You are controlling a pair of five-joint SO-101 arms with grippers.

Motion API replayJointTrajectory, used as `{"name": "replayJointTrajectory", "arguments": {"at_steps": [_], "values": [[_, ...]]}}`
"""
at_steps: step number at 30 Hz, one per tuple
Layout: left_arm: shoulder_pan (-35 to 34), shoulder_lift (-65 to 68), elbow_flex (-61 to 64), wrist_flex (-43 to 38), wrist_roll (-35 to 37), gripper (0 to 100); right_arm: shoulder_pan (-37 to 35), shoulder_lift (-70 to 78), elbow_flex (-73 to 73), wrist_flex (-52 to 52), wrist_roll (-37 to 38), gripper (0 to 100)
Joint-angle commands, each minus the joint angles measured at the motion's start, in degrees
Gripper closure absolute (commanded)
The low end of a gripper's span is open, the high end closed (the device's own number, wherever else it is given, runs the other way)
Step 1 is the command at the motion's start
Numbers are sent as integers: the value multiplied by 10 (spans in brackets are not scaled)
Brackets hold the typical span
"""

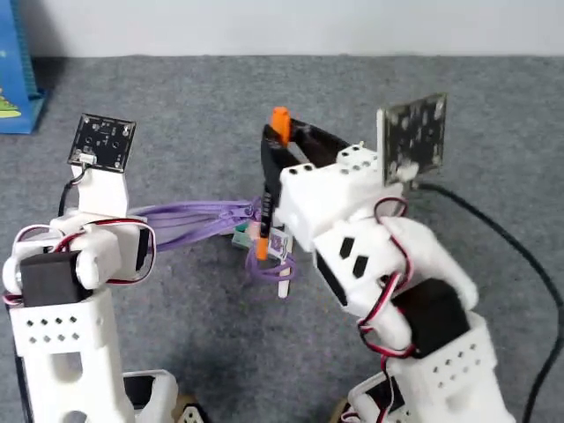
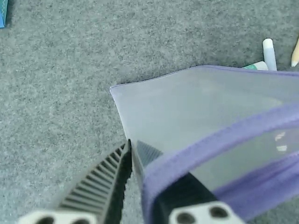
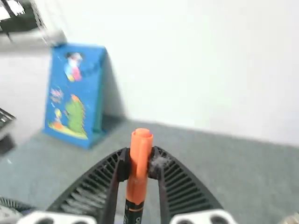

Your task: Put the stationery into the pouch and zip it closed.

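Right gripper has its fingers clamped on an orange marker, which stands upright between them with one end poking past the tips. Left gripper is pinched tight on the purple-trimmed lip of the pouch. Beyond the left fingers, past the pouch's far edge, a white stick, a pencil tip and a green bit lie outside. So early days imo: marker not in, loose bits left, and the zip looks undone, though that's hard to tell. The print on the marker barrel, and on the blue box well beyond the right fingers, is too blurry to read.
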Motion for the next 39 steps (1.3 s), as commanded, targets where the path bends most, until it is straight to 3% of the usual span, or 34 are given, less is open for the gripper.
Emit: {"name": "replayJointTrajectory", "arguments": {"at_steps": [1, 8, 18, 21, 25, 29, 34, 39], "values": [[3, 6, -27, 4, 6, 989, -27, -45, 80, -155, -2, 991], [2, 6, -27, 4, 6, 989, -73, -76, 180, -368, -1, 991], [2, 6, -27, 4, 6, 989, -94, -34, 229, -500, 0, 991], [1, 4, -27, 4, 6, 989, -109, -6, 258, -526, 29, 991], [1, 6, -27, 4, 6, 989, -115, 21, 331, -645, 75, 991], [1, 6, -27, 4, 7, 989, -138, 28, 422, -736, 162, 991], [2, 7, -27, 3, 7, 989, -184, -15, 490, -713, 213, 990], [2, 7, -27, 4, 7, 989, -189, -79, 471, -575, 210, 946]]}}
